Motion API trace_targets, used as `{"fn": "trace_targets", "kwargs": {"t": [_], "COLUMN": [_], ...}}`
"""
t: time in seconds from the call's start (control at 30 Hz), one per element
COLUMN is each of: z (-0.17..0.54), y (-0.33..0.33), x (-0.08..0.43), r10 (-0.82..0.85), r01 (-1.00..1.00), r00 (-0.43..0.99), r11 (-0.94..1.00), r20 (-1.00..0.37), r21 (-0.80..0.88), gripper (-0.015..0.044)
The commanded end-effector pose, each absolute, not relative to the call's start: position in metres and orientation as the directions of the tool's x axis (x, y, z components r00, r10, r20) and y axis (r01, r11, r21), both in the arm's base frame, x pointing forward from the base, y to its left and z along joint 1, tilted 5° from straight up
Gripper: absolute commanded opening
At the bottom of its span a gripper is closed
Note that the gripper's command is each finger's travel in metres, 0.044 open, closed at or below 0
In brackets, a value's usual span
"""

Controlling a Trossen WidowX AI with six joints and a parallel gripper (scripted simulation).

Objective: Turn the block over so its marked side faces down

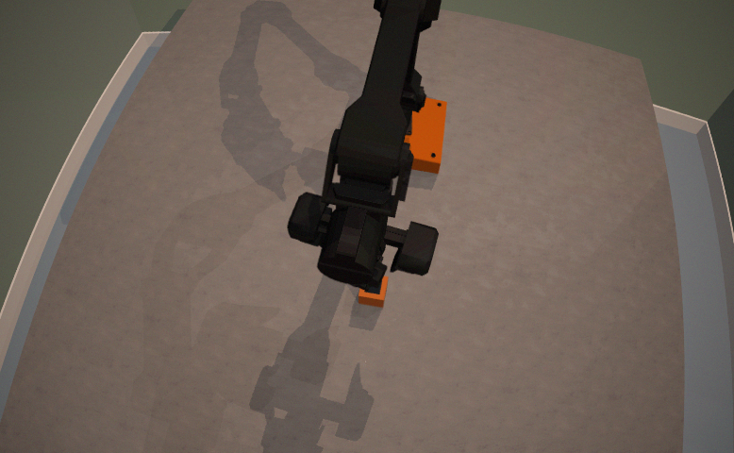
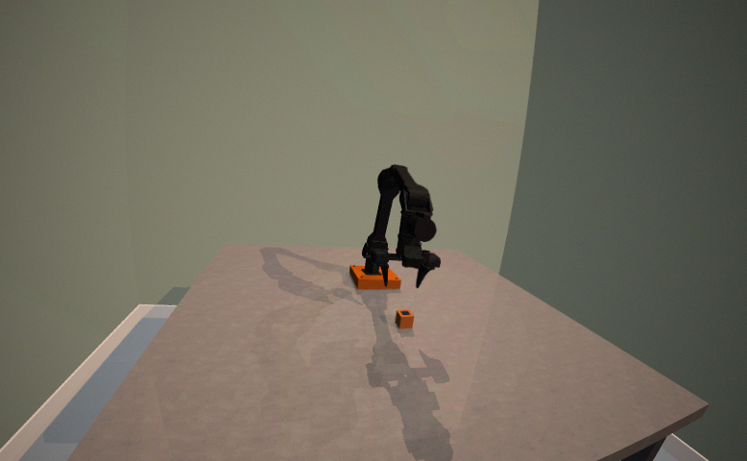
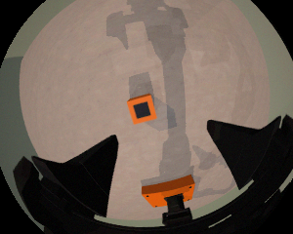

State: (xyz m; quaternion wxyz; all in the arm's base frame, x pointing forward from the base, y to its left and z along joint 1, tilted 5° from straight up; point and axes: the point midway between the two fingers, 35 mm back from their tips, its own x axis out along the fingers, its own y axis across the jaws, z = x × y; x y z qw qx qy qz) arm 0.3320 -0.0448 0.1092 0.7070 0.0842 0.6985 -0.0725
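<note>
A small orange block rests on the table with its dark marked side facing up. In the top view the arm hides most of it. My gripper is open and empty. It hangs above the table, pointing down, with the block below and slightly ahead of the fingertips. Nothing touches the block.
The arm's orange base plate stands on the brown table behind the block. A pale lower ledge runs along the table's left and right sides.
</note>
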Motion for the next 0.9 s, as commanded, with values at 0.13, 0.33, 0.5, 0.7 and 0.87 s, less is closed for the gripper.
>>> {"fn": "trace_targets", "kwargs": {"t": [0.13,0.33,0.5,0.7,0.87], "z": [0.083,0.059,0.045,0.042,0.033], "y": [-0.022,-0.022,-0.022,-0.022,-0.022], "x": [0.34,0.339,0.34,0.34,0.34], "r10": [0.051,0.051,0.051,0.051,0.051], "r01": [0.112,0.113,0.113,0.113,0.113], "r00": [-0.025,-0.025,-0.025,-0.025,-0.025], "r11": [0.993,0.992,0.992,0.992,0.992], "r20": [-0.998,-0.998,-0.998,-0.998,-0.998], "r21": [0.048,0.048,0.048,0.048,0.048], "gripper": [0.044,0.044,0.044,0.044,0.044]}}
